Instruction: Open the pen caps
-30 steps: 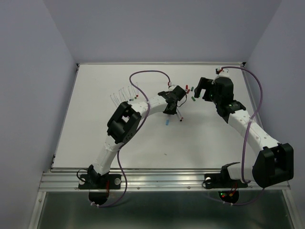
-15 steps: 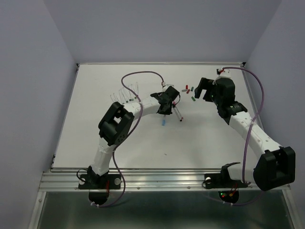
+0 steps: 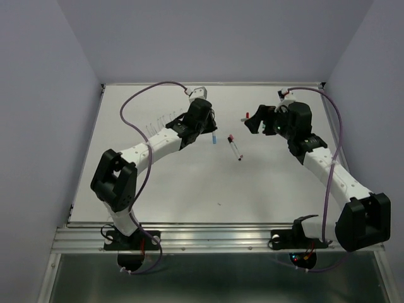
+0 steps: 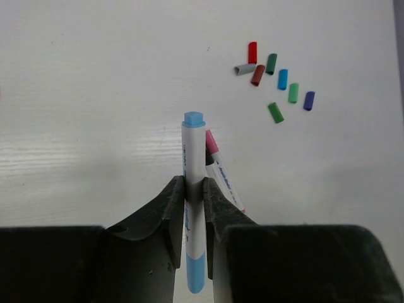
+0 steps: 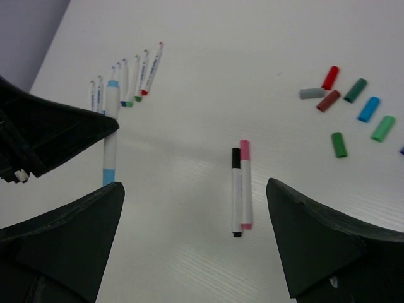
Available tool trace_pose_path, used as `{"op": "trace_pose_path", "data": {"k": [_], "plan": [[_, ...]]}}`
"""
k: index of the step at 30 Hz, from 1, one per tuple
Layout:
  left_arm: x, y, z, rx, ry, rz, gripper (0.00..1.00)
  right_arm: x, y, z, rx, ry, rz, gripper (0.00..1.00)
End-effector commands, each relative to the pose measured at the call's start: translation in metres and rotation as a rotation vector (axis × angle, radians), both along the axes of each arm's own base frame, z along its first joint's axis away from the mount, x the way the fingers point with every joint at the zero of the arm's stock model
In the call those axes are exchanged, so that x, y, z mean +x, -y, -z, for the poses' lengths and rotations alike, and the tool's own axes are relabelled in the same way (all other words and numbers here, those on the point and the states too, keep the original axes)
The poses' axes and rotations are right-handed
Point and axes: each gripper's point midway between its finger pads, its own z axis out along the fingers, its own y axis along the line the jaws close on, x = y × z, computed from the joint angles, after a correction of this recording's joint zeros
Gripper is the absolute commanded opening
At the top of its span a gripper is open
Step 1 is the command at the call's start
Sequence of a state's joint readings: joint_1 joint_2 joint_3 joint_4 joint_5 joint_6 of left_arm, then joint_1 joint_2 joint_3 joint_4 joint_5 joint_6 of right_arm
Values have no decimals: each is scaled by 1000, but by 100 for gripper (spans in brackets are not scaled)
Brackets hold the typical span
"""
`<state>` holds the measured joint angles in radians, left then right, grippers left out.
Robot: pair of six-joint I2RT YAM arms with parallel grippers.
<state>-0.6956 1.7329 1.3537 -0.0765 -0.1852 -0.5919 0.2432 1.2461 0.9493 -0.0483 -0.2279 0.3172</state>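
My left gripper (image 4: 194,183) is shut on a white pen (image 4: 193,208) with a light blue cap (image 4: 193,120) that points away from the jaws. In the top view this gripper (image 3: 208,126) holds the pen above the table's back middle. A pink-capped pen (image 5: 245,183) and a black-capped pen (image 5: 235,189) lie side by side on the table. Several loose caps (image 5: 344,101) lie in a cluster; in the top view my right gripper (image 3: 255,123) hides most of them. The right gripper (image 5: 194,189) is wide open and empty over the loose caps.
A row of several uncapped pens (image 5: 126,76) lies at the back left, also seen in the top view (image 3: 161,123). Purple cables (image 3: 148,91) loop over both arms. The white table ends at walls on the back and sides.
My left arm has swung its elbow out to the left and carried the light blue pen up and back from the table's middle. My right gripper has tilted slightly toward the left.
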Motion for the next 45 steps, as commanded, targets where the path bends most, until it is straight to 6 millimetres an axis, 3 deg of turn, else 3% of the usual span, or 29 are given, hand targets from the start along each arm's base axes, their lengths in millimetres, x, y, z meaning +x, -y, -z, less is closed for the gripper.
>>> {"op": "trace_pose_path", "data": {"k": [1, 2, 5, 13, 19, 21, 26, 30, 34, 37, 40, 41, 45], "plan": [[4, 5, -60, -232, 143, -38, 0, -12, -50, -20, 153, 30, -285, 100], [2, 4, -74, -271, 173, -41, 0, -14, -56, -21, 186, 20, -316, 100], [0, -1, -92, -347, 214, -79, 0, -23, -78, -27, 249, 27, -431, 100], [-1, -13, -100, -375, 234, -164, 0, -35, -123, -31, 266, 24, -570, 100], [-6, -16, -109, -394, 254, -189, 0, -30, -135, -34, 280, 29, -591, 96], [-8, -14, -111, -403, 254, -187, 0, -31, -141, -36, 287, 32, -605, 86], [-12, -10, -113, -431, 244, -172, 0, -29, -148, -38, 296, 34, -622, 76], [-13, -11, -115, -448, 243, -185, 0, -30, -153, -37, 299, 28, -636, 57], [-12, -13, -116, -457, 246, -194, 0, -29, -152, -36, 305, 17, -629, 55], [-11, -10, -116, -461, 240, -193, 0, -32, -156, -33, 307, 7, -638, 47], [-11, -12, -116, -471, 237, -204, 0, -32, -157, -34, 308, 8, -644, 28], [-10, -13, -115, -469, 237, -212, 0, -33, -157, -35, 309, 9, -646, 27], [-7, -18, -116, -459, 242, -242, 0, -36, -157, -36, 311, 7, -662, 10]]}}
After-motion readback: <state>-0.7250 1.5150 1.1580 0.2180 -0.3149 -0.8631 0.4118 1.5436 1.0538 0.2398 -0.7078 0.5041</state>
